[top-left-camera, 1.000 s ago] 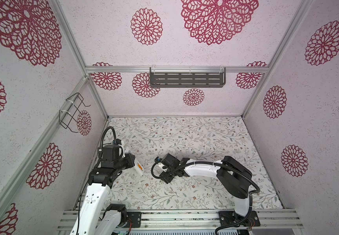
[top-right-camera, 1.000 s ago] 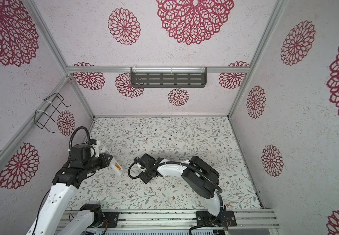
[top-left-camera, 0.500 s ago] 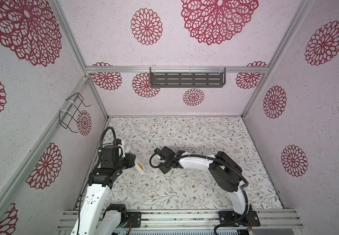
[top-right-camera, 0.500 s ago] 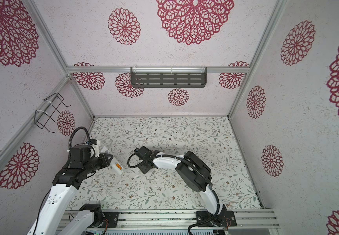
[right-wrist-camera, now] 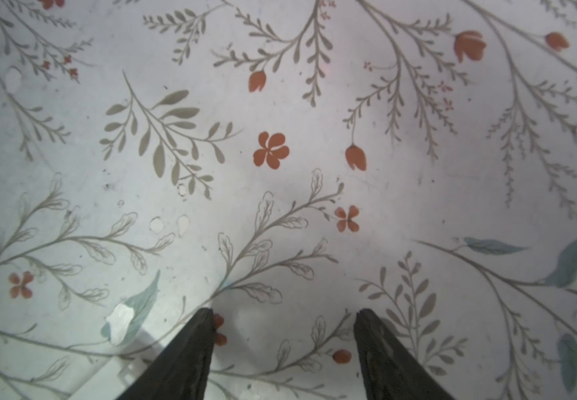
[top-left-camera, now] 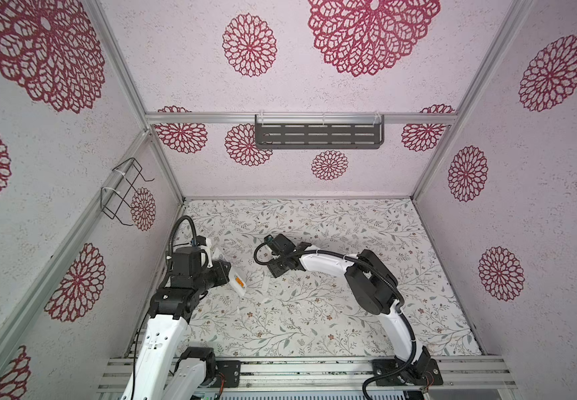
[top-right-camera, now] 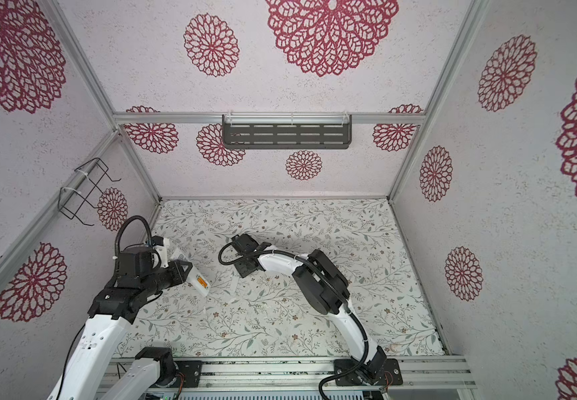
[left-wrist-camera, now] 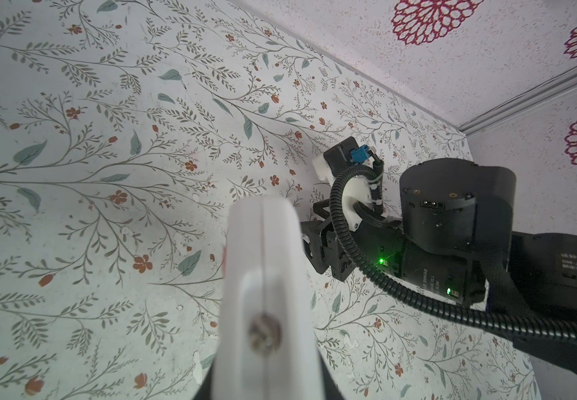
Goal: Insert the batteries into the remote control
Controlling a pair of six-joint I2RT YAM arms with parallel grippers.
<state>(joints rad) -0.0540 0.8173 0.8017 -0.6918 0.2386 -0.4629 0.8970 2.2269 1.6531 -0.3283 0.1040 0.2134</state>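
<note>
My left gripper (top-left-camera: 226, 274) is shut on the white remote control (top-left-camera: 237, 282), holding it tilted above the table's left side. An orange battery (top-left-camera: 239, 284) shows in the remote's upturned face; how many are there I cannot tell. In the left wrist view the remote control (left-wrist-camera: 266, 263) is seen end-on, filling the space between the jaws. My right gripper (top-left-camera: 277, 270) hangs low over the table just right of the remote, open. In the right wrist view its fingertips (right-wrist-camera: 207, 317) stand wide apart with only tablecloth between them.
A small pale flat piece (top-left-camera: 265, 283) lies on the floral table (top-left-camera: 332, 311) between the two grippers. A grey shelf (top-left-camera: 318, 135) hangs on the back wall and a wire basket (top-left-camera: 121, 192) on the left wall. The right arm's elbow (top-left-camera: 370, 280) rises mid-table.
My right gripper has drifted toward the back wall, with its elbow swinging along. The left gripper and the remote have stayed nearly still.
</note>
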